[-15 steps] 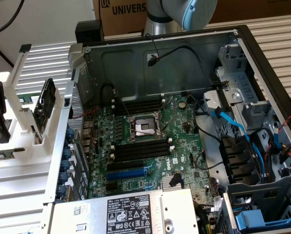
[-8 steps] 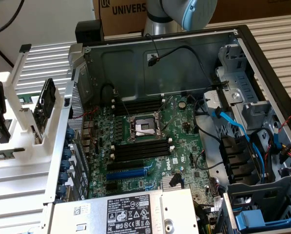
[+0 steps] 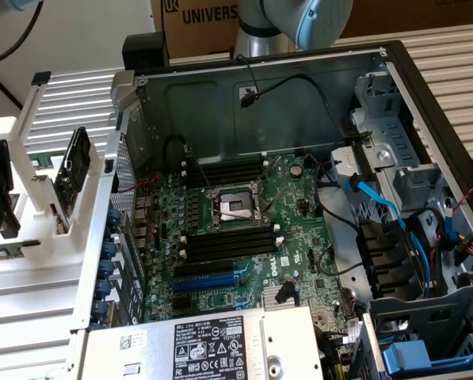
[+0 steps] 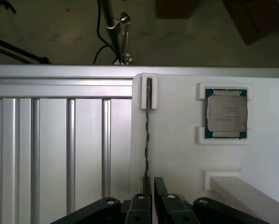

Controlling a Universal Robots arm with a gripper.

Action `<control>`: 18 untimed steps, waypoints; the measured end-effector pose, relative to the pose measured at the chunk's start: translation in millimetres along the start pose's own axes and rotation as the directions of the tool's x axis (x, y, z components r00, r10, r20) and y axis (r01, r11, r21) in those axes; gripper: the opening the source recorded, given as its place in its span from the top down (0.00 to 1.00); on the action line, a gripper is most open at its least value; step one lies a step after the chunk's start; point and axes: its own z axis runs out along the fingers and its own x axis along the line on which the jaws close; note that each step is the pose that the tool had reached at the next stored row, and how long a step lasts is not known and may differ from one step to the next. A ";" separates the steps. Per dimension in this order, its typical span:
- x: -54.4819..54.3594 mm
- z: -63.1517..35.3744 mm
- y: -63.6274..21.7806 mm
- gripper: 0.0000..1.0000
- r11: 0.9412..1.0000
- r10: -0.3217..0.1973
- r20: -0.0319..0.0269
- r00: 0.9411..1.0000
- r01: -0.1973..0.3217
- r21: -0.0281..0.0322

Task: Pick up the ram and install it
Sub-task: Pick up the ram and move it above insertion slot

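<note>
In the exterior view, the ram point(image 3: 72, 162) stands on edge in a white holder point(image 3: 42, 186) on the slatted bench point(image 3: 30, 293), at the exterior view's left. It is outside the open computer case point(image 3: 260, 87) and well apart from the motherboard point(image 3: 299, 198). On that board, black memory slots point(image 3: 228, 244) with white end clips lie on either side of the processor socket point(image 3: 232, 207). A blue expansion slot point(image 3: 208, 281) sits nearer the labelled power supply point(image 3: 212, 348). My arm point(image 3: 299, 20) rises behind the case, in front of a cardboard box point(image 3: 196, 20).

In the wrist view, I look along the ram point(image 4: 147, 126) edge-on. It is a thin dark line, and its far end is seated in a notched block of the white holder point(image 4: 176, 154). My pincer point(image 4: 152, 184) is near the stick's middle, set narrow, with the ram's edge running right up to it. I cannot tell whether I am clamped on the stick or just beside it. A processor chip point(image 4: 225, 113) rests in its own white frame nearby on the same holder. The bench slats point(image 4: 69, 149) lie alongside, and beyond the bench edge are the floor point(image 4: 200, 42) and a metal pole point(image 4: 113, 23).
</note>
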 end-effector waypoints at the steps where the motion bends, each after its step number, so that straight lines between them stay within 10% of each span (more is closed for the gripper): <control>1: 0.0 0.0 0.0 0.82 1.000 0.000 0.000 1.000 0.000 0.000; 18: 3.4 2.2 0.4 0.82 1.000 0.000 0.000 1.000 0.000 0.000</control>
